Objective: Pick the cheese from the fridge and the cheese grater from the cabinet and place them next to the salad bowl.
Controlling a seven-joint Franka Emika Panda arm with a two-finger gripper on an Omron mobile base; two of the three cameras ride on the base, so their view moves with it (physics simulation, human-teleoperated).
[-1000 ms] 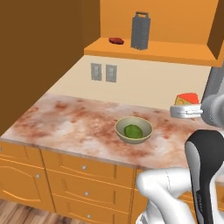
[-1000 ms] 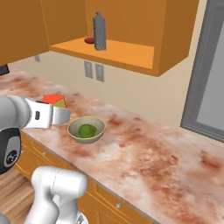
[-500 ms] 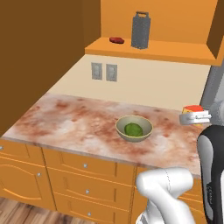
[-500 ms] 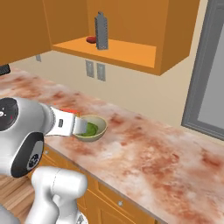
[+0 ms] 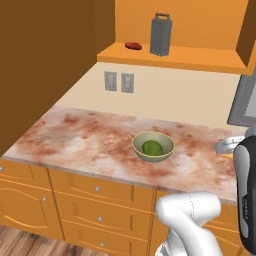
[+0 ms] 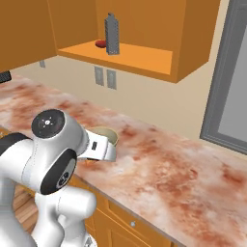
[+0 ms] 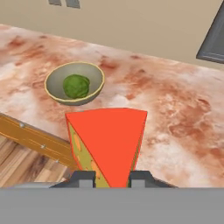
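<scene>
On the left side of the left base view a dark brown wooden panel [image 5: 47, 60] rises beside the counter. The counter [image 5: 90, 137] is a flat slab of mottled marble, reddish brown and white, over orange wooden drawer fronts [image 5: 95, 200] with small round metal knobs. Above it the open orange wooden wall cabinet [image 5: 175, 57] has a plain smooth shelf board. On this board lies a small flat red item [image 5: 133, 46], and just to the right of it stands the tall grey metal box grater [image 5: 160, 34], upright, tapering upward, with a loop handle and finely perforated sides. Two grey wall outlets [image 5: 118, 82] sit on the beige wall below the shelf.

Near the middle of the counter rests the round beige-olive salad bowl [image 5: 153, 146], smooth, with a rough green leafy lump inside. At the far right is the grey frame of a window [image 6: 226, 87].

In the hand view the two-finger gripper [image 7: 111, 177] is clenched on the yellow-orange wedge of cheese [image 7: 107, 142], which has a flat red rind face and small holes on its side. The wedge is held above the counter's front edge, to the right of the bowl and apart from it.
</scene>
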